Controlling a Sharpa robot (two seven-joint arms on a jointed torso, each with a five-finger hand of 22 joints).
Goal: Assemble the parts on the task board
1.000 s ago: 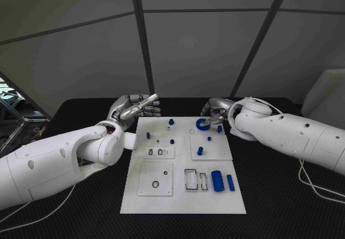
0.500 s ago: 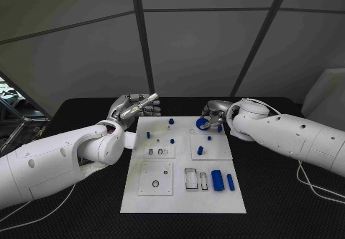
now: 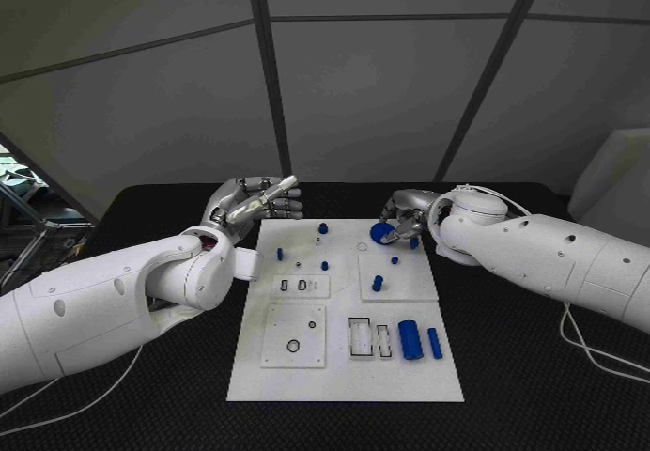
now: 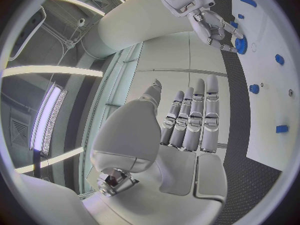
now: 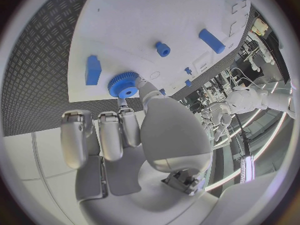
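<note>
The white task board (image 3: 346, 376) lies in the middle of the black table. My right hand (image 3: 407, 209) hovers over its far right corner and pinches a blue toothed gear (image 3: 382, 232) between thumb and fingertip. The right wrist view has the gear (image 5: 125, 85) just above the board (image 5: 144, 15), beside a blue block (image 5: 93, 69). My left hand (image 3: 255, 200) is raised off the board's far left corner, fingers straight and side by side, holding nothing. In the left wrist view its fingers (image 4: 190, 117) point toward the right hand (image 4: 209, 25) and gear (image 4: 241, 45).
Several small blue pegs (image 3: 378, 283) stand on the board's far half. Two blue cylinders (image 3: 410, 340) lie near the right edge beside narrow slots (image 3: 359, 338). A square sub-plate with an oval hole (image 3: 293, 347) sits front left. Cables trail on the table at the right.
My right hand has curled its fingers in slightly and lifted the gear a touch toward the far edge. The left hand has not moved.
</note>
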